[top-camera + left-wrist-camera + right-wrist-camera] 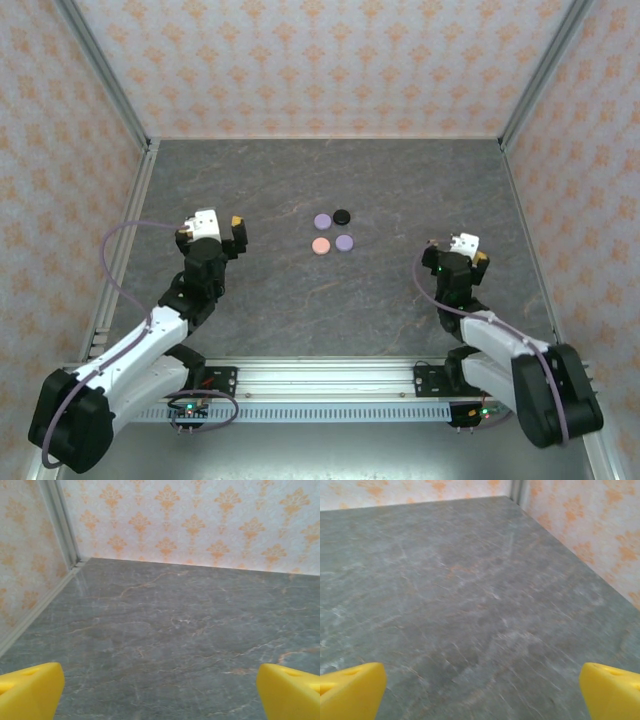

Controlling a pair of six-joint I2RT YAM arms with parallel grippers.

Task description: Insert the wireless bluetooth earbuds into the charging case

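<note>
though agape, both end effectors (210, 227) (458, 249) empty

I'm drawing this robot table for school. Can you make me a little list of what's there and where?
table: grey marbled top, patterned walls around it
far lilac disc: mid-table, back left of the cluster
black disc: back right, close beside it
pink disc: front left
near lilac disc: front right
left gripper: open, holding nothing, left of the discs, apart from them
right gripper: open, holding nothing, right of the discs, apart from them
</note>
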